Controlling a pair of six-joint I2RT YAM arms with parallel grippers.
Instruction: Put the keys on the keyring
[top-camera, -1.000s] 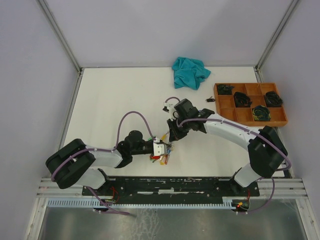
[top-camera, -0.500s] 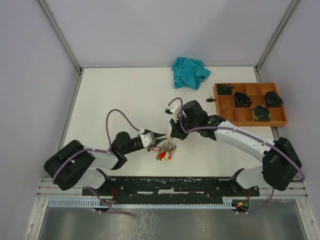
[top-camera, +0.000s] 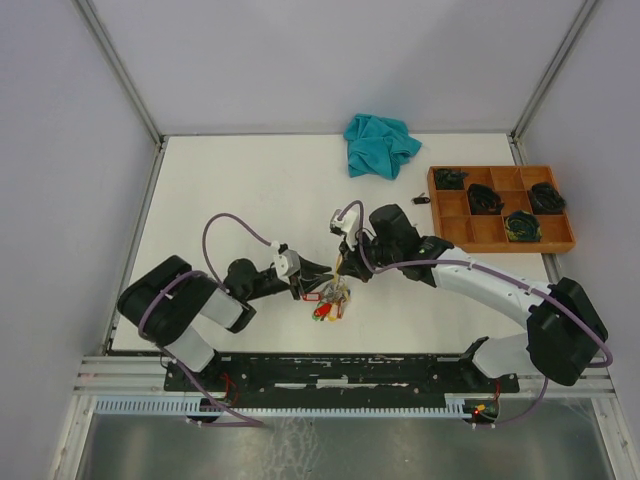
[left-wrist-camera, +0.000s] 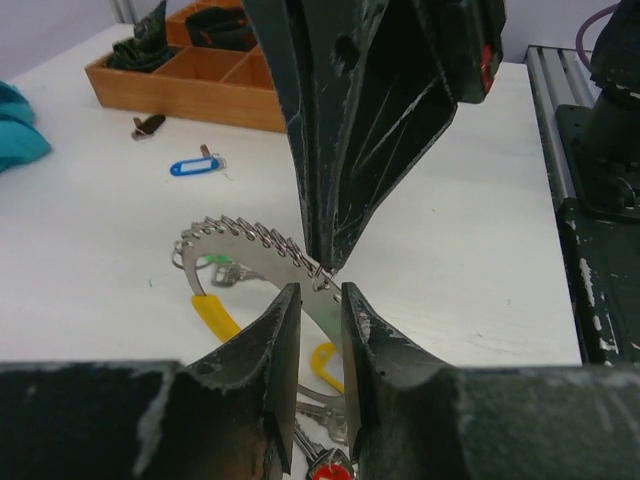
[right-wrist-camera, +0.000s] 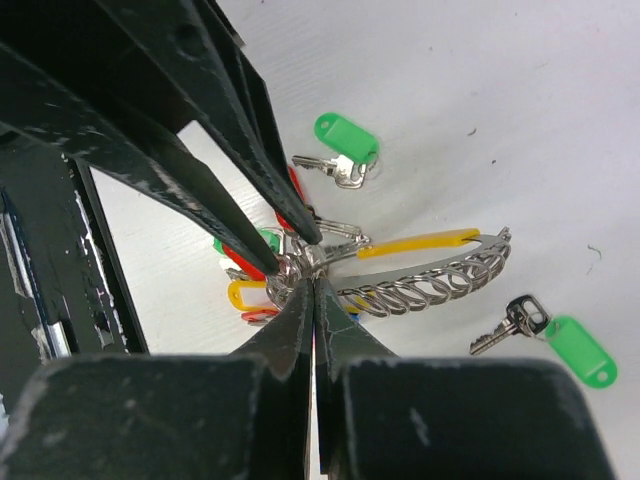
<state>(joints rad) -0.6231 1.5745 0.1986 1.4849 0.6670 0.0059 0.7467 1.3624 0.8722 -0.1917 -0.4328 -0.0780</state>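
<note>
The keyring (right-wrist-camera: 432, 276) is a silver arc lined with wire loops, with a yellow sleeve along one side. My right gripper (right-wrist-camera: 313, 268) is shut on its end, well above the table. A bunch of keys (top-camera: 326, 304) with red, yellow and green tags hangs and lies below that end. My left gripper (left-wrist-camera: 318, 292) is open, its tips on either side of the ring end, facing the right gripper's tip. Two green-tagged keys (right-wrist-camera: 343, 142) (right-wrist-camera: 560, 338) and a blue-tagged key (left-wrist-camera: 195, 166) lie loose on the table.
A wooden compartment tray (top-camera: 508, 247) with dark items stands at the right, with a small dark object (top-camera: 420, 199) beside it. A teal cloth (top-camera: 380, 145) lies at the back. Both arms meet near the table's front middle.
My left gripper has opened and swung up from over the key bunch, now pointing at the right gripper's tip. The right gripper stayed shut and shifted slightly.
</note>
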